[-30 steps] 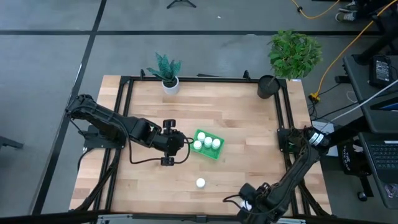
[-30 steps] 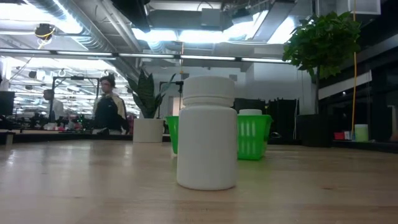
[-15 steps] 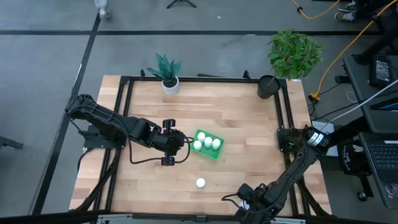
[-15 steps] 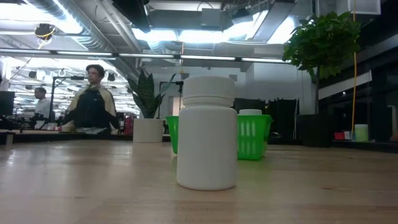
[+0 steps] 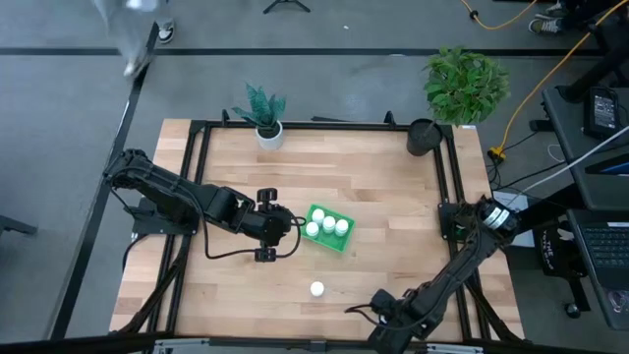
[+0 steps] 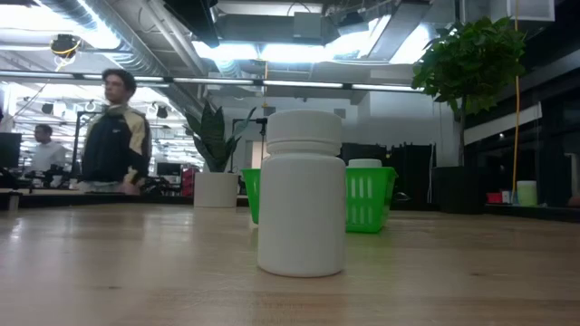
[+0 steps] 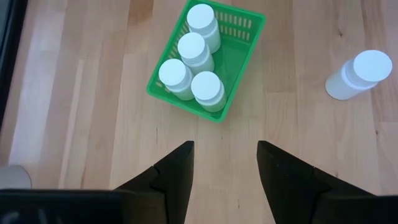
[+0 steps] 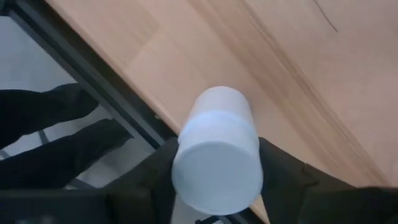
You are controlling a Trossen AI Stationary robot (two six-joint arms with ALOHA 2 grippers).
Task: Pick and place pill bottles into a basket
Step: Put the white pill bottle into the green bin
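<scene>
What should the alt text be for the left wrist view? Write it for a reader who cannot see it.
A green basket holding four white pill bottles sits on the wooden table ahead of the left hand, whose two dark fingers are open and empty. A fifth pill bottle stands alone on the table outside the basket.

The left arm reaches in from the table's left edge toward the middle, its left gripper (image 7: 224,168) spread open and empty well above the wood, while the right arm bends down along the right edge to the front edge, its right gripper (image 8: 214,180) clamped around a bottle (image 8: 219,149).
</scene>
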